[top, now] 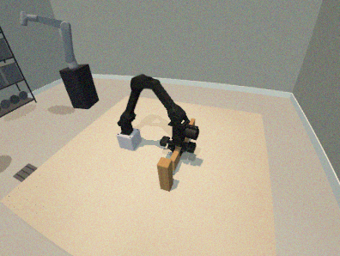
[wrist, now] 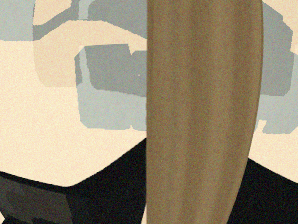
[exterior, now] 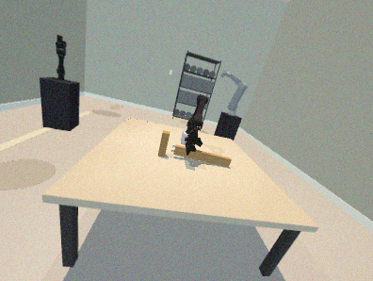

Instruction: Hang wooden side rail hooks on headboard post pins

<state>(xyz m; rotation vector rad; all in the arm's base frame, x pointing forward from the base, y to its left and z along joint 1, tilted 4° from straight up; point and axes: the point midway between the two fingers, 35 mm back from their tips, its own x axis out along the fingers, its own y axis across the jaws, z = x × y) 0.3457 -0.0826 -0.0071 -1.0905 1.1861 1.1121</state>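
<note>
The wooden side rail (top: 176,156) (exterior: 214,158) (wrist: 200,90) runs between the fingers of my gripper (top: 179,147) (exterior: 190,151) (wrist: 180,145), which is shut on it nearer its hook end. In the exterior view the hook end looks raised above its shadow, and the far end is low at the table (top: 223,193) (exterior: 179,189). The headboard post (top: 165,175) (exterior: 163,144) stands upright. Small pale hooks (exterior: 172,149) stick out toward the post, with a narrow gap between in the exterior view. The slot and its pins cannot be made out.
The arm's pale base block (top: 129,139) sits on the table, to the left of the rail in the top view. A black pedestal with a grey arm (top: 66,43) (exterior: 237,94) and a shelf rack (exterior: 195,85) stand beyond the table.
</note>
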